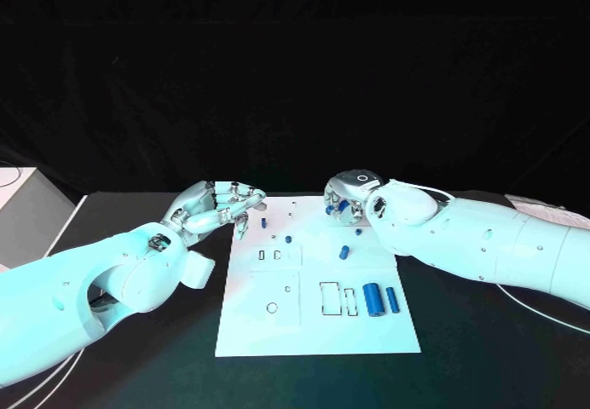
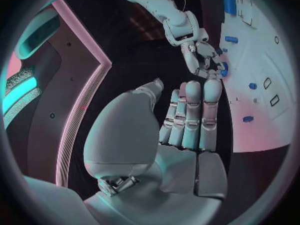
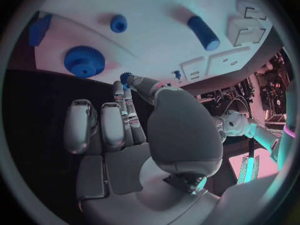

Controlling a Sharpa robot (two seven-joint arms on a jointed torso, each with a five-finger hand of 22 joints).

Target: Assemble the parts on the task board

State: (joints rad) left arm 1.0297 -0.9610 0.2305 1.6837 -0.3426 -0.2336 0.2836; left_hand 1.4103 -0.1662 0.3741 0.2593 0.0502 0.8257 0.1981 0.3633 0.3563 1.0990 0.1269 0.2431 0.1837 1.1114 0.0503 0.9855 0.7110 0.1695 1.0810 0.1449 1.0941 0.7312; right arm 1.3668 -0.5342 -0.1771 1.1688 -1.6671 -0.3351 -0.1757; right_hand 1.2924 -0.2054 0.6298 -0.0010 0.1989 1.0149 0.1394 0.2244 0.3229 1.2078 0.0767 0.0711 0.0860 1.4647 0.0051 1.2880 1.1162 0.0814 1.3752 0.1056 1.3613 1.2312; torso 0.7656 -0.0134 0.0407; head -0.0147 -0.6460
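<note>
The white task board (image 1: 314, 328) lies in the middle of the black table. My right hand (image 1: 353, 198) hovers over the board's far right part and pinches a small blue gear (image 3: 127, 77) between thumb and a finger; the gear (image 2: 223, 68) also shows at that hand's fingertips in the left wrist view. A large blue gear (image 3: 83, 61) and a small round blue part (image 3: 118, 23) lie on the board below the right hand. My left hand (image 1: 222, 204) hangs at the board's far left corner, fingers (image 2: 192, 112) stretched out, holding nothing.
Two blue cylinders (image 1: 381, 300) lie side by side on the board's near right part. A short blue piece (image 1: 345, 251) lies mid-board, and small blue pegs (image 1: 266, 221) stand near the far left. Outlined slots (image 1: 332, 298) mark the board. A pale box (image 1: 25, 196) stands at the table's far left.
</note>
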